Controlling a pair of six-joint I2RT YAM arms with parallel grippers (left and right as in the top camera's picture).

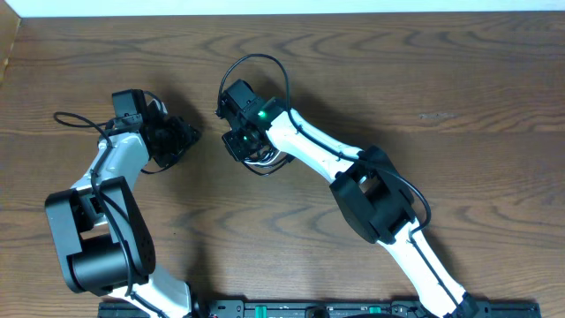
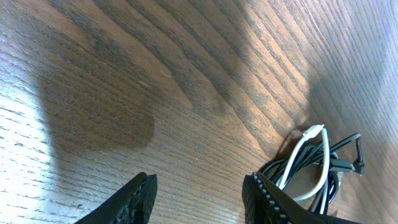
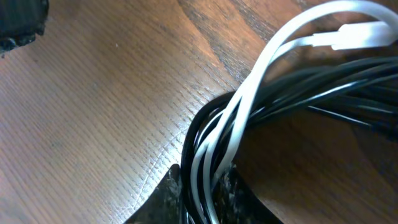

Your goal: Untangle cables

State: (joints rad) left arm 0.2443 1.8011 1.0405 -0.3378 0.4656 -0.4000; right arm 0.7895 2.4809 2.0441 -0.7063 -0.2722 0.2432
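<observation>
right jaws: right gripper [image 3: 202,198] was pinched on the cable bundle [image 3: 292,87]; white and black strands ran up between the two fingertips, pads against them on both sides.
left jaws: left gripper [image 2: 199,200] stood spread, only bare wood between the fingers [image 2: 140,198], nothing held.
what was gripped: one bend of the bundle, where the white cable [image 3: 249,102] crossed over the black cables [image 3: 205,134]; several strands were caught together, not a single one.
white cable: folded into a loop, its plug end [image 3: 354,34] lay on top of the black strands, free of the jaws.
black cables: coiled in several turns, all bunched; could not tell how many separate cords.
bundle location: on the table [image 1: 397,71] near the centre, under the right gripper's tip, just beside and to the right of the left gripper.
left arm position: low over the table, fingers pointed towards the bundle, near but not touching.
step in hand (judged): securing the bundle with the right arm so the other arm can work on it; nothing separated yet, so early in the task.
next move calls for (judged): left gripper reaching the free white loop or plug end, gripping that strand alone, and pulling it away from the right's hold.
risk (judged): right grip held white and black together, so a pull could drag the whole knot, not free one cord.
</observation>
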